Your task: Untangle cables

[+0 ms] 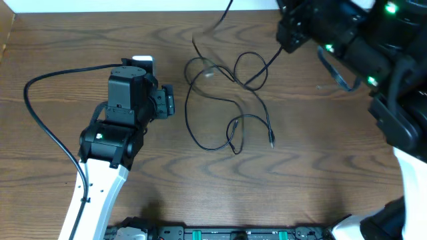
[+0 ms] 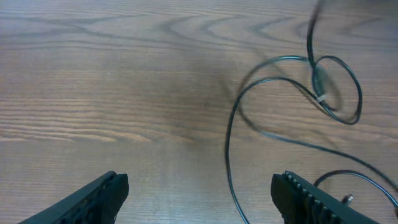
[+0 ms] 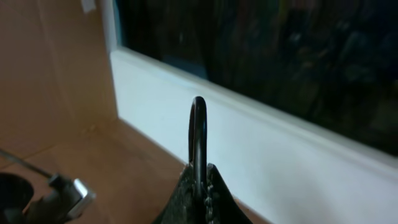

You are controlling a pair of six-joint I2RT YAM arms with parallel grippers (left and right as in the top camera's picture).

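Limpness is expected of the light black cable (image 3: 198, 124) pinched in the right hand (image 3: 199, 178); a loop (image 2: 360, 96) is suggested for the open left hand (image 2: 200, 185).

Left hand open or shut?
Open. The left wrist view shows the left hand with fingers spread wide and table and a stretch of black cable between them. The black cable lies ahead, ungripped.

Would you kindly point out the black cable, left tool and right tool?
black cable (image 2: 227, 140): left wrist view, on its long bend.
left tool (image 2: 200, 183): left wrist view, midway between its open fingertips.
right tool (image 3: 199, 171): right wrist view, at its shut fingertips.
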